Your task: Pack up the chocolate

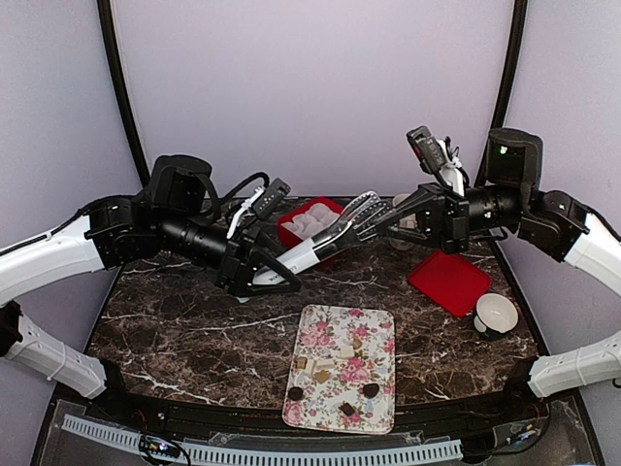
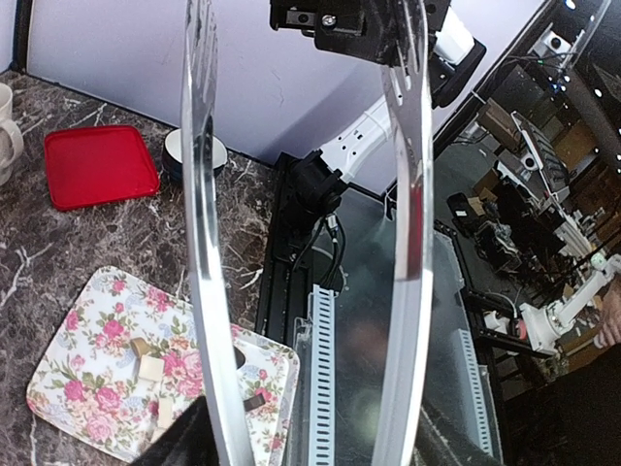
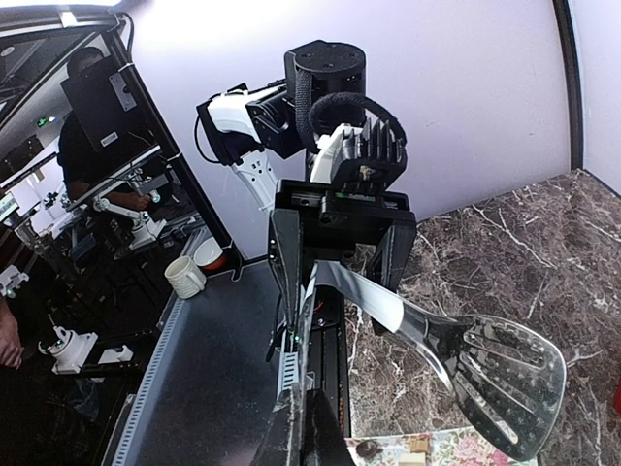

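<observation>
Left hand (image 1: pixel 250 275) grips the metal tongs (image 1: pixel 330 238), which point away toward the red box (image 1: pixel 291 229). Right hand (image 1: pixel 381 227) is closed. The chocolate (image 1: pixel 295 393) lies on the floral tray (image 1: pixel 380 328), below and behind both hands and probably nearer the left.

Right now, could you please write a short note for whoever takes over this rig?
Left gripper: jaws closed on the tongs, raised over the table.
Right gripper: jaws shut, one arm of the tongs in them, near the tongs' head.
Chocolate: all visible pieces on the floral tray; red box shows only paper cups.
Done: tongs in hand. Left: every piece into the box.
</observation>
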### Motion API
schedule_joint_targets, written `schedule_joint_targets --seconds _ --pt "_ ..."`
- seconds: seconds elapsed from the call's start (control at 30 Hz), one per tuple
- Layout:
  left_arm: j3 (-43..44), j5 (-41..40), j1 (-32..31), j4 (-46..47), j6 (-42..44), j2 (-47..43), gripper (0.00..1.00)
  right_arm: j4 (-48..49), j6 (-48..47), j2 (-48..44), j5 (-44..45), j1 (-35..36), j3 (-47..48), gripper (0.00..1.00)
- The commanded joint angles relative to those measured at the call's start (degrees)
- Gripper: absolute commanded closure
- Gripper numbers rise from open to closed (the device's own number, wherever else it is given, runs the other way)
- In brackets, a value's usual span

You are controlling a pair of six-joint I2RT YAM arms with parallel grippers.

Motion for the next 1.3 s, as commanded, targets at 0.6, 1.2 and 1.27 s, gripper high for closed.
schedule_joint_targets --seconds 0.6,1.2,1.27 --pt "-3.91 -6.45 3.82 -1.73 -7.00 -3.69 0.67 -2.58 3.52 -3.36 17.59 -10.16 -0.82 0.17" --pt "-3.19 -25.60 2.80 -25.51 8.66 -4.80 0.65 -9.36 10.03 -9.50 28.12 -14.78 -14.60 0.04" --pt "-3.07 -27.30 1.79 -27.74 9.83 -3.85 0.64 -9.54 10.84 -10.56 28.98 -14.88 -15.85 0.04"
